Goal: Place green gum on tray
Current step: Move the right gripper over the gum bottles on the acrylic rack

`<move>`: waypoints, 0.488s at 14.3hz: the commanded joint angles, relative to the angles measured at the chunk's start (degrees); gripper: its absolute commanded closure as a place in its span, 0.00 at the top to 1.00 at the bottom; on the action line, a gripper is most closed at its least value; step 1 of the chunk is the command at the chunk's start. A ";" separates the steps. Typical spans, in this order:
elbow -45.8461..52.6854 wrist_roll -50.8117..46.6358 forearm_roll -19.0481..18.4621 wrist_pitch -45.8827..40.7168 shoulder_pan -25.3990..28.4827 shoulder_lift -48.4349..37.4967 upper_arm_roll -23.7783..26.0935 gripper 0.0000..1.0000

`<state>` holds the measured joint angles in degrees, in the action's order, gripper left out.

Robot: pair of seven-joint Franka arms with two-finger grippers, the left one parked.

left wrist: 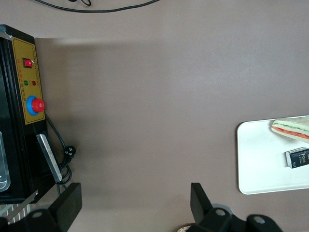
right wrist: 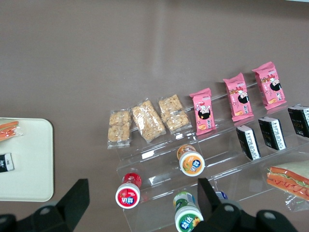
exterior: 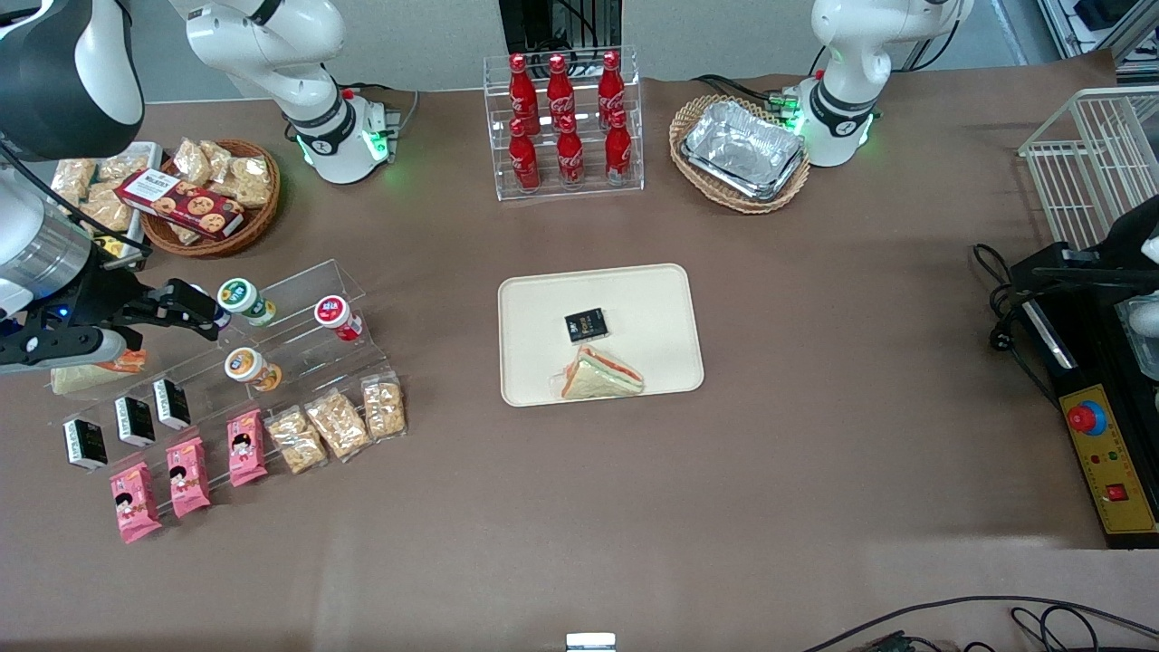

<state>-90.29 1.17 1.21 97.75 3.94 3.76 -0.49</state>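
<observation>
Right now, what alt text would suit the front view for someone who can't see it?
The open end effector hovers beside the green gum on a clear stepped rack of snacks. The tray mid-table holds a sandwich and a small black packet.

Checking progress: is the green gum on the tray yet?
No. The green gum lies on the clear display rack by the open claw; the tray holds only a sandwich and black packet.

A brown table fills the room view; a pale wall rises above it.
</observation>
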 commanded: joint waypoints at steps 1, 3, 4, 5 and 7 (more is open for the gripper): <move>-0.41 0.32 -0.50 -0.98 -0.33 -0.77 0.23 1.00; -0.41 0.41 -0.50 -0.98 -0.33 -0.77 0.23 1.00; -0.50 0.50 -0.50 -1.07 -0.33 -0.77 0.32 1.00; -0.59 0.58 -0.50 -1.59 -0.33 -0.77 0.32 1.00; -0.59 4.60 -0.50 -5.53 -0.34 -1.12 0.32 1.00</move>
<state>-90.29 1.61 1.20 96.34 3.94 3.76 -0.49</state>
